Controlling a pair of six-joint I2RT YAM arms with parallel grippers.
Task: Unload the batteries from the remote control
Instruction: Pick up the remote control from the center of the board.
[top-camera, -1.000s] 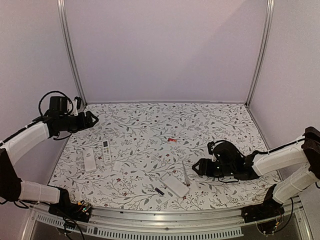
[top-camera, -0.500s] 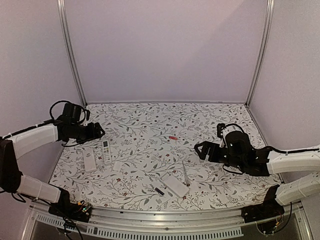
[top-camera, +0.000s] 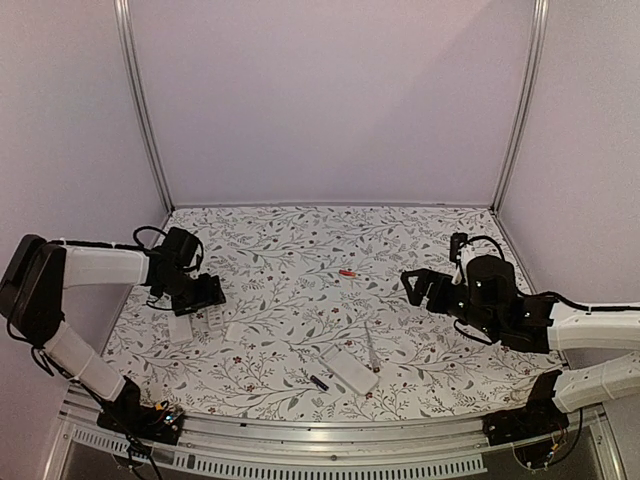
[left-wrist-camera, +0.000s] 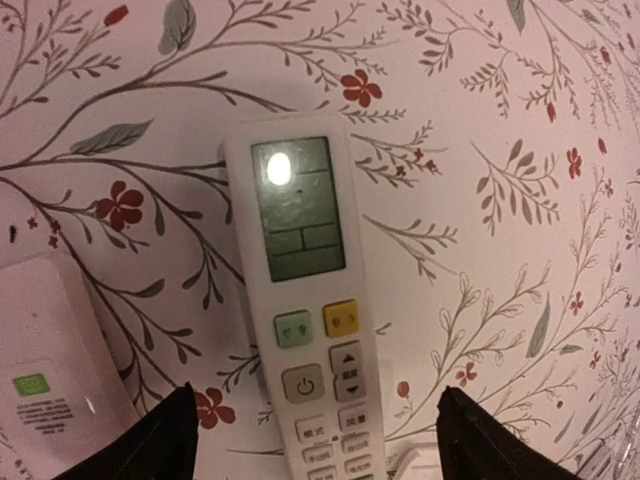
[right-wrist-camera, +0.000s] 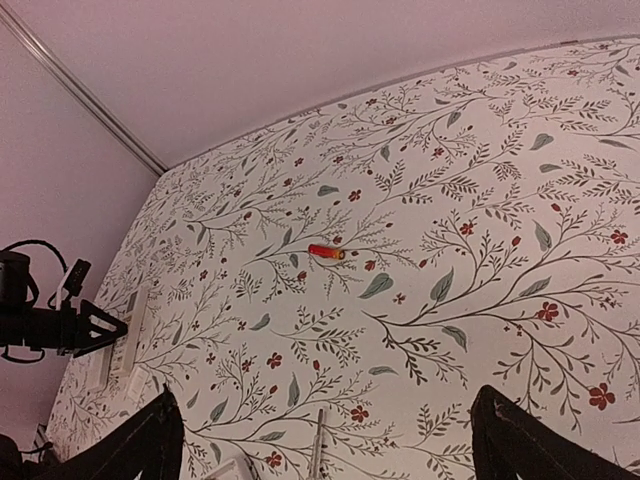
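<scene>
A red battery (top-camera: 346, 272) lies alone mid-table and also shows in the right wrist view (right-wrist-camera: 326, 252). A dark battery (top-camera: 319, 382) rests beside a white remote control (top-camera: 349, 369) near the front. My left gripper (top-camera: 206, 294) hangs open over a second remote control (left-wrist-camera: 310, 330), face up with its display and buttons showing, one finger on each side and not touching it. A third remote (left-wrist-camera: 50, 380) lies just left of it. My right gripper (top-camera: 411, 287) is open and empty, raised right of the red battery, with its jaws (right-wrist-camera: 330, 450) far apart.
A long thin stick tool (top-camera: 371, 345) lies right of the front remote. A small white flat piece (top-camera: 233, 331) sits near the left remotes. Walls and metal posts close in the floral table (top-camera: 300, 240) at back and sides.
My left arm came down and to the right, over the two left remotes. My right arm swung back from the front remote toward the rear right, and its jaws opened wide.
</scene>
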